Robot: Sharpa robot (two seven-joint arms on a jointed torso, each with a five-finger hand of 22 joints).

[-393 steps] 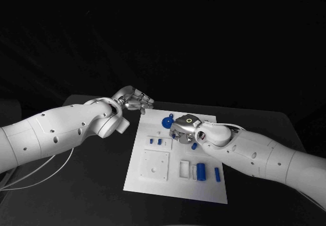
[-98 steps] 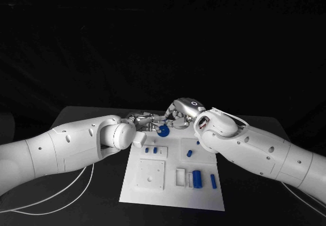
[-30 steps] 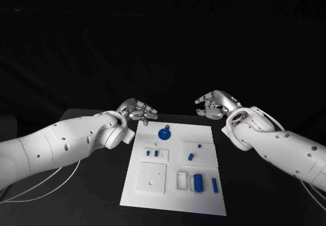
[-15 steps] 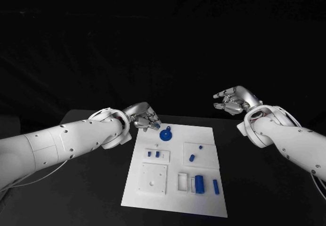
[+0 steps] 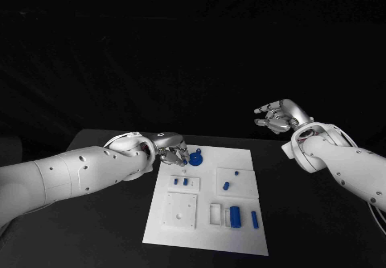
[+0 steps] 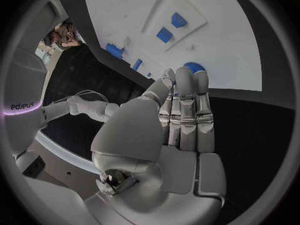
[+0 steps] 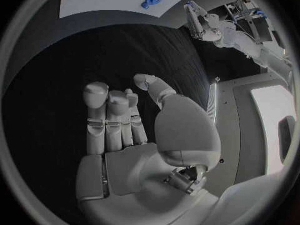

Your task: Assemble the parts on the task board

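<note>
The black desk [image 5: 112, 234] carried the white task board [image 5: 205, 234], which lay lengthwise in the middle, its far edge near the two arms. The left arm [image 5: 64, 173] reached in low over the desk, and the left robot hand [image 5: 170, 152] sat at the board's far left corner, just beside the round blue part [image 5: 196, 160]; in the left wrist view its fingers [image 6: 185, 110] lay straight and close together with a small blue piece held between them and the thumb, their tips close to that same round part [image 6: 195, 66], and whether they touched it could not be told. The right arm [image 5: 342, 162] stood off to the board's right, well apart from it, and the right robot hand [image 5: 278, 116] was raised above the desk with its fingers loosely curled and apart, gripping nothing; the right wrist view showed the open palm [image 7: 134, 135] and empty fingers over dark desk. On the board, a raised white square plate [image 5: 182, 211] lay at the near left, and to its right a blue cylinder [image 5: 235, 216] lay beside a thinner blue pin [image 5: 254, 219]. Further up, two small blue pegs [image 5: 181, 181] lay side by side, and another small blue piece [image 5: 226, 185] rested on a second white plate [image 5: 233, 180] to their right.
</note>
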